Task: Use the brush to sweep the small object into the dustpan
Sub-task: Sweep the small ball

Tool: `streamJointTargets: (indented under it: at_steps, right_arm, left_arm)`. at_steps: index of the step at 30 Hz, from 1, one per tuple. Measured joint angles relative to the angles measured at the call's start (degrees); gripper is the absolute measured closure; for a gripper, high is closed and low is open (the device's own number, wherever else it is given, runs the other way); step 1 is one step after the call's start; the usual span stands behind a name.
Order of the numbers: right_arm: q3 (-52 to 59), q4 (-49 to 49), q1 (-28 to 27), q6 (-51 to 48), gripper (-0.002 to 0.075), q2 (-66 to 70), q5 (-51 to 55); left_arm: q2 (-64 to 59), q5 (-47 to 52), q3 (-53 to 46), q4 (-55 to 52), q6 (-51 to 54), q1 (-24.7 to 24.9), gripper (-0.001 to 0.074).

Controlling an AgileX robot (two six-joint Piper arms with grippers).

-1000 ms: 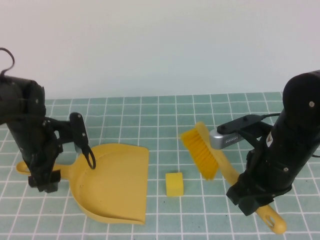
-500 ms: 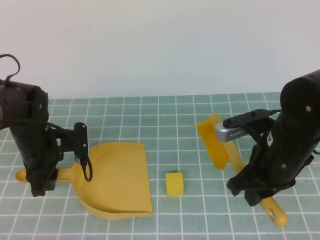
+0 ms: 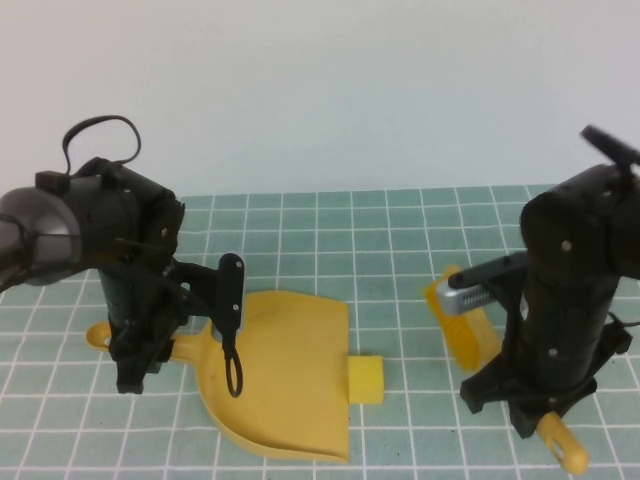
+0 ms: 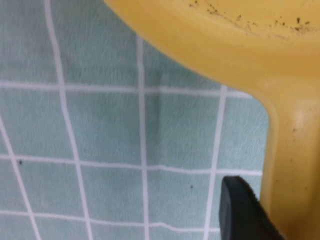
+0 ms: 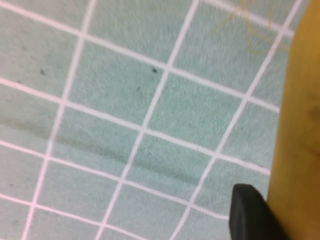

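Dustpan lip meets the cube!
Left hand (image 3: 130, 370) grips the yellow plastic dustpan (image 3: 285, 375); right hand (image 3: 525, 415) holds the yellow bristle brush (image 3: 465, 325) (sweep low, steadily) toward the small yellow foam cube (image 3: 366, 379).

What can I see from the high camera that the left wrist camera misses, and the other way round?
Only the high view shows the yellow block at the dustpan's open edge, the brush, and the right gripper on its handle. Only the left wrist view shows dark specks on the dustpan. Both show the left gripper at the dustpan's handle and the checked mat.
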State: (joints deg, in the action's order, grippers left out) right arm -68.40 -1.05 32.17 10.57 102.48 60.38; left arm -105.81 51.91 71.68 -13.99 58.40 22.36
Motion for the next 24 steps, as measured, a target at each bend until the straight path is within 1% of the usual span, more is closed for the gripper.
streamJointTargets:
  at_steps: [9,12,18,24]
  right_arm:
    - [-0.77,3.32,0.23,0.29,0.0557,6.23,-0.31]
    - [-0.92,6.05,1.86,-0.16,0.0558,7.0,-1.6]
    - [-0.92,13.15,7.7,-0.64,0.0559,7.37,-4.49]
    - [-3.16,16.18,8.87,-0.17,0.0559,7.74,-4.61]
  left_arm:
    - [0.0,0.0,0.0,0.43,-0.69,0.2,0.0735]
    - [0.0,-0.21,0.0,0.57,-0.69,0.2,0.0735]
    - [0.0,-0.21,0.0,0.64,-0.69,0.2,0.0735]
    - [0.0,-0.21,0.0,0.64,-1.63,0.2,0.0735]
